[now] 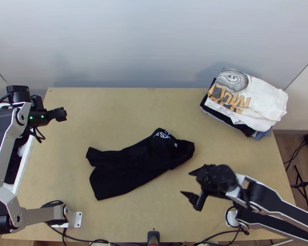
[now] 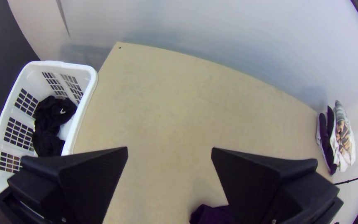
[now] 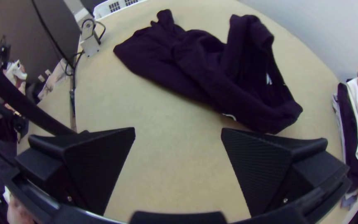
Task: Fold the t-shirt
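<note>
Black, flat-fingered and spread apart, my right gripper (image 3: 178,129) is empty, near the printed end of the rumpled black fabric t-shirt (image 1: 131,166) on the light wooden table (image 1: 121,110). My left gripper (image 2: 170,148), spread too, hangs well apart from it. I judge flattening comes first: pinch opposite edges shallowly, lift evenly, draw the cloth taut, then fold

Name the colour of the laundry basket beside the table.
The basket is white; it shows best in the left wrist view.
</note>
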Robot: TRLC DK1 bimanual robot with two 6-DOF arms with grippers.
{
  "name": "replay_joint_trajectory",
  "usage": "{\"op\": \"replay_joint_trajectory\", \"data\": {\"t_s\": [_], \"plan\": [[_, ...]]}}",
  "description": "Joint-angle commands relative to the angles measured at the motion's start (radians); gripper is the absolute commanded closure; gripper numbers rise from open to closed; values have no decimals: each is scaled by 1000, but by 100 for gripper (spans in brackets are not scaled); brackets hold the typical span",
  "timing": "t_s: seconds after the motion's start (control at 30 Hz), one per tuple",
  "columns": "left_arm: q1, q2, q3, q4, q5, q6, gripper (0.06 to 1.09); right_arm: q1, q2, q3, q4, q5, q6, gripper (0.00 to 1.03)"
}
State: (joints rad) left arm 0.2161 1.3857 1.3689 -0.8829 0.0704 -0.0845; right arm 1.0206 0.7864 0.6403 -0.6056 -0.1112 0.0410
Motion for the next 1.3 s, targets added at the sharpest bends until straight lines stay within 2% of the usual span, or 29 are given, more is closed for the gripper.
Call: {"op": "replay_joint_trajectory", "data": {"t_s": [0.0, 0.27, 0.4, 0.5, 0.73, 0.83, 0.97, 1.17, 1.2, 1.27], "plan": [[0, 16, -1, 2, 2, 3, 11, 90, 36, -134, 150, -2, -89, 7], [-11, 24, -4, 2, 2, -12, 11, 91, 88, -268, 422, 97, -314, 7], [-15, 24, -4, 2, 2, -20, 11, 88, 134, -303, 540, 137, -362, 16], [-15, 22, -7, 2, 2, -27, 11, 79, 169, -320, 627, 177, -389, 18], [-17, 18, -13, 1, 2, -35, 11, -10, 238, -312, 776, 186, -392, 18], [-21, 16, -14, 1, 2, -38, 11, -43, 284, -304, 840, 186, -392, 34], [-24, 16, -14, 1, 2, -43, 11, -83, 343, -283, 903, 186, -391, 35], [-23, 15, -14, 1, 2, -43, 11, -94, 398, -254, 917, 185, -368, 35], [-24, 15, -14, 1, 2, -41, 11, -94, 402, -252, 922, 185, -363, 39], [-23, 15, -16, 1, 2, -41, 11, -94, 404, -255, 932, 185, -349, 58]]}}
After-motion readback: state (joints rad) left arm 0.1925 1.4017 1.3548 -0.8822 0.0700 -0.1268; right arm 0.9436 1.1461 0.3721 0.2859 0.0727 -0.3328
